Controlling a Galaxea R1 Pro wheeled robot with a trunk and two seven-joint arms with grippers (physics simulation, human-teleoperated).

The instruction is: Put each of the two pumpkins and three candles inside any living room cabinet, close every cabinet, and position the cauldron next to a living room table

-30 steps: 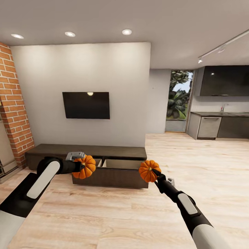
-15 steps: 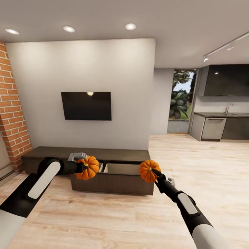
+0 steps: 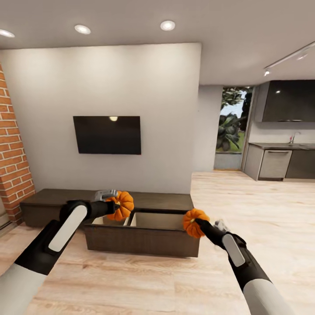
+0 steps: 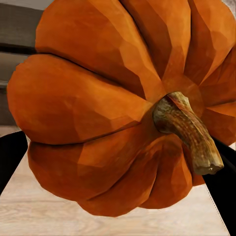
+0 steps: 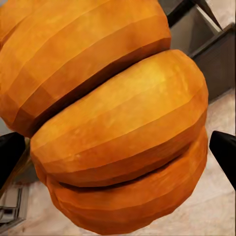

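Both arms loaded; left gripper (image 3: 114, 205) closed on one pumpkin (image 3: 122, 204), right gripper (image 3: 197, 222) closed on the other pumpkin (image 3: 194, 222); in the left wrist view the pumpkin (image 4: 118, 103) sits tight between the dark fingers (image 4: 11, 157), its stem (image 4: 189, 132) pointing out toward the camera; in the right wrist view the second pumpkin (image 5: 113, 118) is clamped across its ribs, a dark fingertip (image 5: 223, 150) showing at its edge. Target is the cabinet (image 3: 144, 218), long and low against the white wall under the TV (image 3: 107, 134), its long axis running left to right across the head view; one drawer (image 3: 140, 234) stands pulled out toward the robot, pale interior showing, two compartments visible. Key relation: the open drawer lies ahead of and below both hands; the left pumpkin hangs at the drawer's rear left corner, apparently above the left compartment, so the left arm looks nearer to a drop; the right pumpkin hangs at the drawer's right end, by its front right corner, and whether it is over the compartment or just outside the wall I cannot tell. Judgement: left needs mostly a lowering; right likely needs a shift inward and forward before release, or the pumpkin could land on the floor (image 3: 153, 284). Candles, cauldron and table still to be dealt with.
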